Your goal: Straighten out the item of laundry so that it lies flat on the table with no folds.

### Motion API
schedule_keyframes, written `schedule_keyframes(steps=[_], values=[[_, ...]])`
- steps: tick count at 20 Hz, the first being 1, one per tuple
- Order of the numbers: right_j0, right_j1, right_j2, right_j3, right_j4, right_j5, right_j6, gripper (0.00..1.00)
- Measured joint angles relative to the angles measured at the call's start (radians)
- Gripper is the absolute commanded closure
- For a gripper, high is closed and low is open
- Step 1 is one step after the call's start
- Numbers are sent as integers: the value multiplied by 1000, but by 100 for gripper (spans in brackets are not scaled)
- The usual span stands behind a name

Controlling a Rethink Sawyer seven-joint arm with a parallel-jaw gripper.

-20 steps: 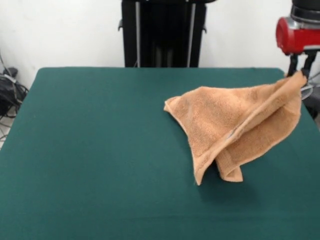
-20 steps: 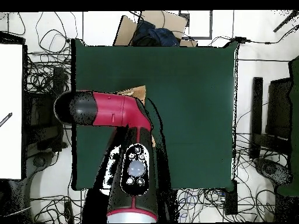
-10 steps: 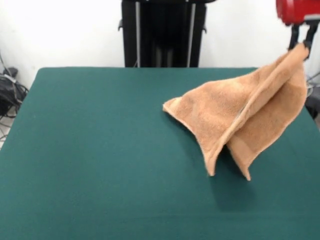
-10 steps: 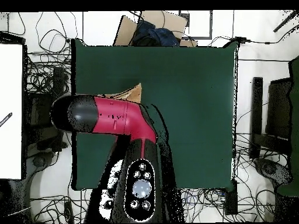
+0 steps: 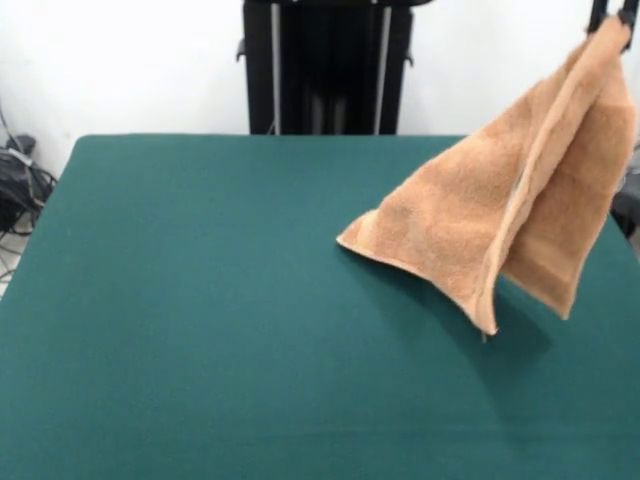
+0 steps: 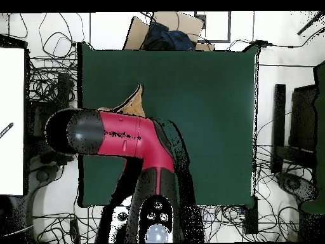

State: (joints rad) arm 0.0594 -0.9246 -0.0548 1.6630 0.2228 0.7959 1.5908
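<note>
The item of laundry, an orange-tan terry towel, hangs folded in two from one top corner at the front view's upper right. My gripper is shut on that corner, and only its black fingertips show at the top edge. The towel's left corner rests on the green table, while its lower points hang at or just above the cloth. In the overhead view the red arm covers the gripper, and only a sliver of the towel shows just above the arm.
Cables lie beside the table's left edge in the front view. In the overhead view a cardboard box with dark cloth sits beyond the top edge, a white board stands at the left, and wires ring the table.
The gripper has risen and reached the top of the front view, pulling the towel up. The towel's lower folds have lifted off the table and it now hangs longer.
</note>
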Motion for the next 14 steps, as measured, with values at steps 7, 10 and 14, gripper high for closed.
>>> schedule_keyframes(steps=[7, 10, 14], values=[[-10, -29, 0, 0, 4, 23, 0, 100], [-23, -32, 0, 2, 13, 23, 0, 100], [-37, -39, 2, 16, 33, 23, 0, 100]])
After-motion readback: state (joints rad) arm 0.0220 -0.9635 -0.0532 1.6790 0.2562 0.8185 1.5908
